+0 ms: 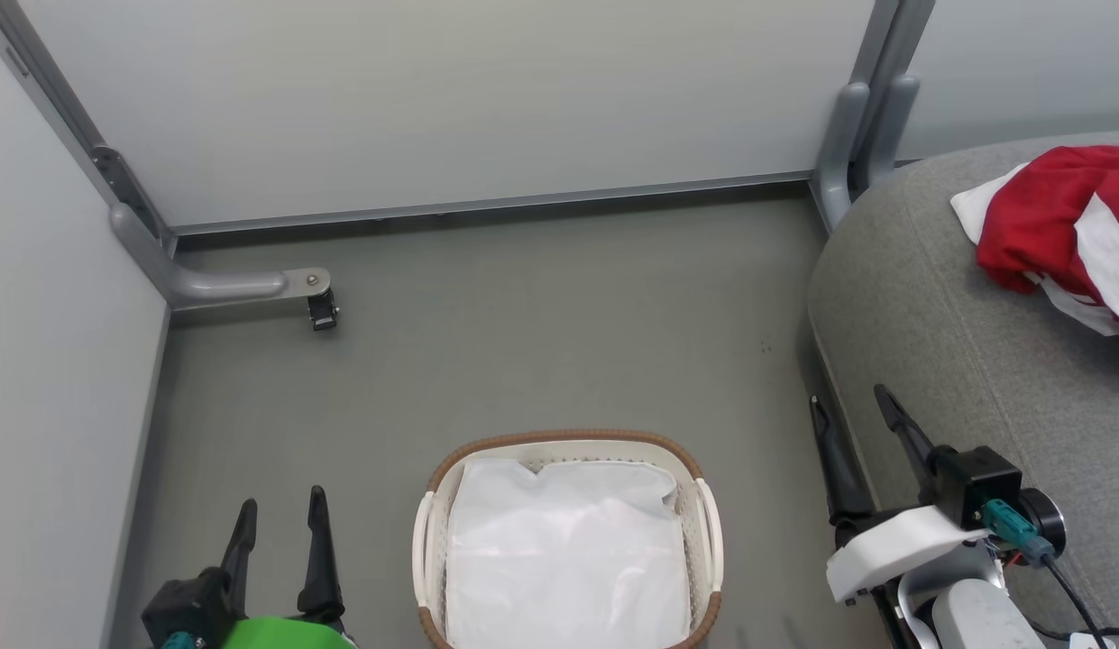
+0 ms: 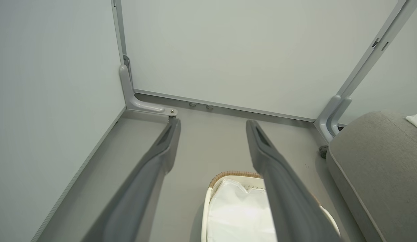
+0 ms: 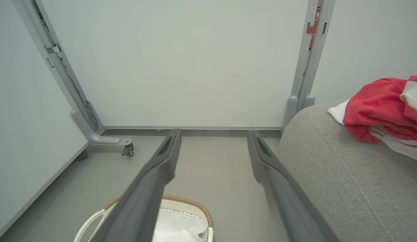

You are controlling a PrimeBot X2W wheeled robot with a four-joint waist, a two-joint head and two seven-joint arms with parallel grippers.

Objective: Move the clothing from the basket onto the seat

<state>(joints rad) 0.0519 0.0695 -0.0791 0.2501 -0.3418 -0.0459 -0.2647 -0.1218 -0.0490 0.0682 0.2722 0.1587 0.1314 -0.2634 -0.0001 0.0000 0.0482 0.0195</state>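
In the head view, the small oval white plastic basket with a brown woven rim (image 1: 430, 541) sits on the grey floor. Inside it lies a plain white cloth liner (image 1: 568, 559), and no red shows in it. The soft red and white clothing (image 1: 1037, 225) lies far to the right of the basket, up on the big grey cloth seat (image 1: 938, 315). The left gripper (image 1: 282, 500) is just left of the basket, with its fingers spread and nothing in them. The right gripper (image 1: 848, 398) is to the right of the basket, close to the seat's edge, also spread and empty.

In the left wrist view, the left gripper (image 2: 213, 122) points past the basket (image 2: 233, 174), with its fingers wide apart.

In the right wrist view, the right gripper (image 3: 214, 132) is wide too. The clothing (image 3: 376, 111) rests on the seat, well right of the basket (image 3: 191, 202).

The job looks done. If a gripper dips into the basket now, it could pinch the liner by mistake and pull it out. The right gripper could also bump the seat, because it is so near.
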